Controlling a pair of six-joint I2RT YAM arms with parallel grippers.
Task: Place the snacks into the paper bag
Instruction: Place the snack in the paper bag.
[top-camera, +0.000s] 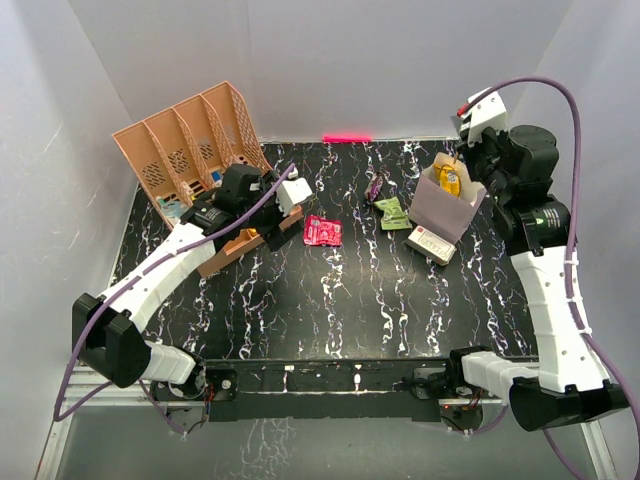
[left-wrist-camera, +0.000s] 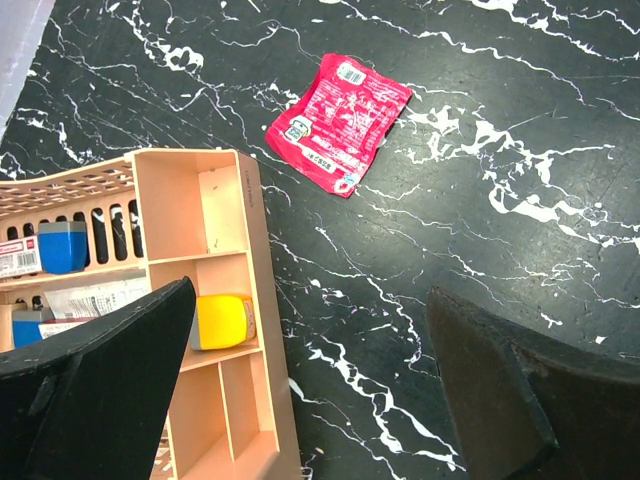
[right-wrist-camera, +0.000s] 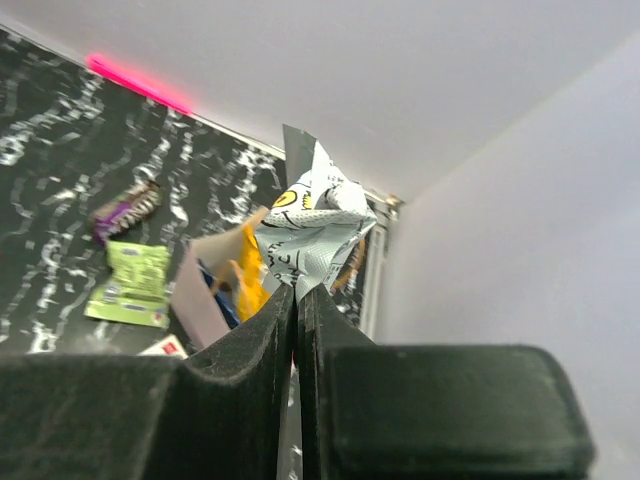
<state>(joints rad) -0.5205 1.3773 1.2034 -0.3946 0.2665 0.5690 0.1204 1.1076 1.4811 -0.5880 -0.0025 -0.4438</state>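
Got the left gripper (left-wrist-camera: 310, 345) spread as wide as possible, holding nothing, hanging over the corner of the peach organiser (left-wrist-camera: 250, 260), with the pink packet (left-wrist-camera: 338, 122) flat on the table (left-wrist-camera: 500, 250) a bit ahead of it. Looks like an easy grab for later: swing clear of the organiser wall, come straight down over the middle, pinch across the short side. Over on the other side, past the white box (top-camera: 431, 243) and the green packet (right-wrist-camera: 135, 285), got the right gripper (right-wrist-camera: 297, 300) pressed tight on a crinkly silver packet (right-wrist-camera: 318, 230), up above the open top of the paper bag (top-camera: 440, 208) as far as can be told. Seeing a yellow snack (top-camera: 450, 178) poking up inside, so best to lower toward the free side of the opening, let go only once low in the mouth, and avoid nudging the rim or tipping the bag. Furthest back, one purple packet (right-wrist-camera: 125, 208) on the table to fetch too.
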